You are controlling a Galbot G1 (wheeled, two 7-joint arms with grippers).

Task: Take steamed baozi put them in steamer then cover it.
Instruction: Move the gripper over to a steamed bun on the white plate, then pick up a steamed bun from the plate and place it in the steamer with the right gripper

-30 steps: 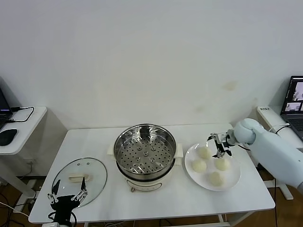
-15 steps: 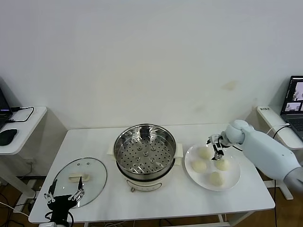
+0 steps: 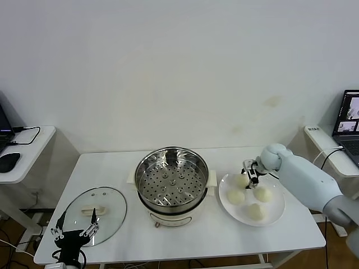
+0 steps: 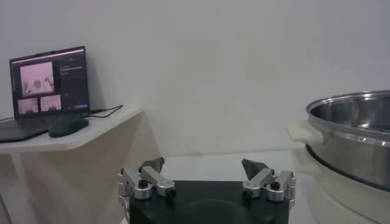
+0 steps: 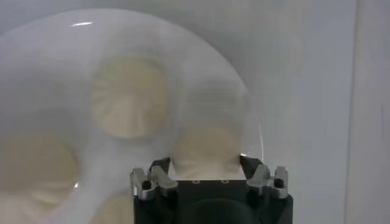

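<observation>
Shiny perforated steel steamer (image 3: 171,182), clear glass cover (image 3: 94,214), smooth matt baozi (image 3: 236,196)

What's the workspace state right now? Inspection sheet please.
Surface: white table, level.
Job's things: four cream-white round baozi on flat white plate; stainless-steel steamer with perforated tray, no buns inside; clear glass lid flat on the table, left of steamer.
Clutter: nothing seen.
Grippers: right gripper at the rear-left bun, jaws either side of it; left gripper open, at the lid's near edge.
Cables: black cable on side desk.
Surroundings: laptops on both sides.
</observation>
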